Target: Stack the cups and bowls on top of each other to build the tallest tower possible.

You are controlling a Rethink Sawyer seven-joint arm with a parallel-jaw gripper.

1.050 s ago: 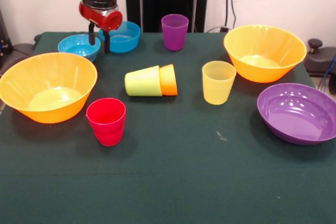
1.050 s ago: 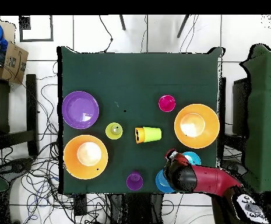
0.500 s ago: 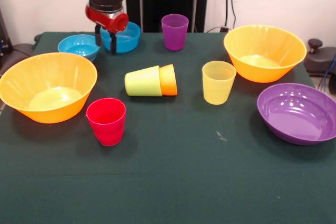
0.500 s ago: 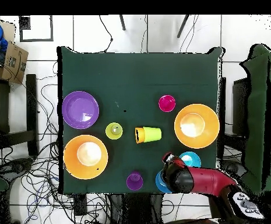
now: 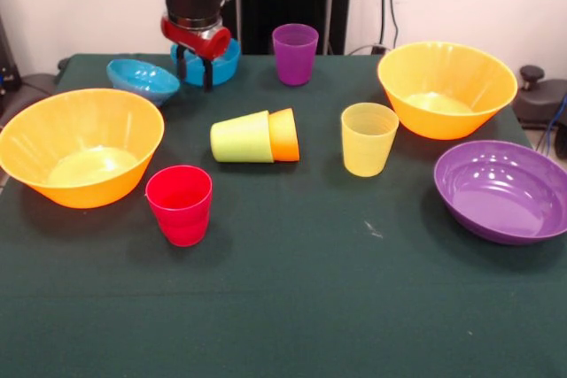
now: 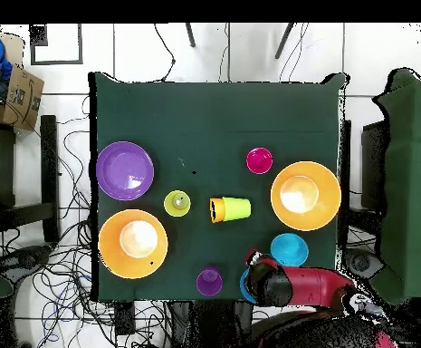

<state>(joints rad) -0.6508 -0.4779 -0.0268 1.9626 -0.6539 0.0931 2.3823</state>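
My gripper (image 5: 195,68) hangs open at the table's back, its fingers (image 5: 208,73) just in front of the deeper blue bowl (image 5: 220,63), which is largely hidden under the arm from overhead. The cyan bowl (image 5: 142,80) sits to its left, tilted, and shows whole from above (image 6: 289,249). A lime green cup (image 5: 241,137) lies on its side, nested with an orange cup (image 5: 285,134). The red cup (image 5: 179,204), yellow cup (image 5: 368,138) and purple cup (image 5: 295,53) stand upright and apart. No tower stands.
Two big orange bowls (image 5: 80,143) (image 5: 446,88) flank the table. A wide purple bowl (image 5: 502,189) sits at the right. Dark green cloth covers the table (image 5: 292,307). Cables lie on the floor around it (image 6: 64,172).
The arm has moved right in the front view, from beside the cyan bowl to in front of the deeper blue bowl. The cyan bowl now sits tilted and uncovered.
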